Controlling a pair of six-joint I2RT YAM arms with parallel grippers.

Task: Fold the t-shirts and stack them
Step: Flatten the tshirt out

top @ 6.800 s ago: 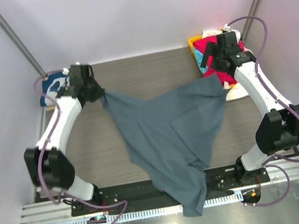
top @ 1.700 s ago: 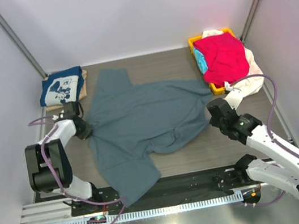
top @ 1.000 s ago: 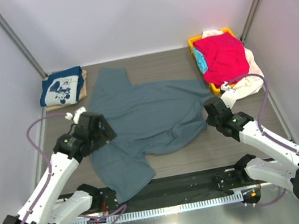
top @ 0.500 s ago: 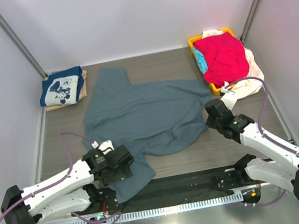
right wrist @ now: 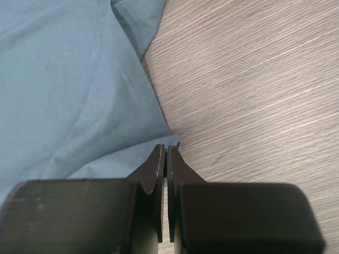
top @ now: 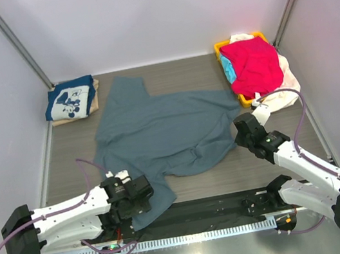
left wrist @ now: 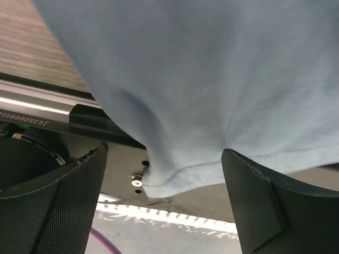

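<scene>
A large slate blue-grey t-shirt lies spread over the middle of the table, and its near corner hangs over the black base plate. My left gripper is low at that corner. It is open, one finger on each side of the hem and nothing pinched. My right gripper rests at the shirt's right edge, jaws shut, with the corner of the cloth caught at its tips. A folded navy t-shirt with white print lies on a tan one at the back left.
A yellow basket at the back right holds a red t-shirt, a turquoise one and a cream one that spills over its side. The metal rail and the black base plate run along the table's near edge.
My left arm has swung from the shirt's left edge down to its near corner, and its gripper has opened. The right gripper has moved down to the shirt's right edge.
</scene>
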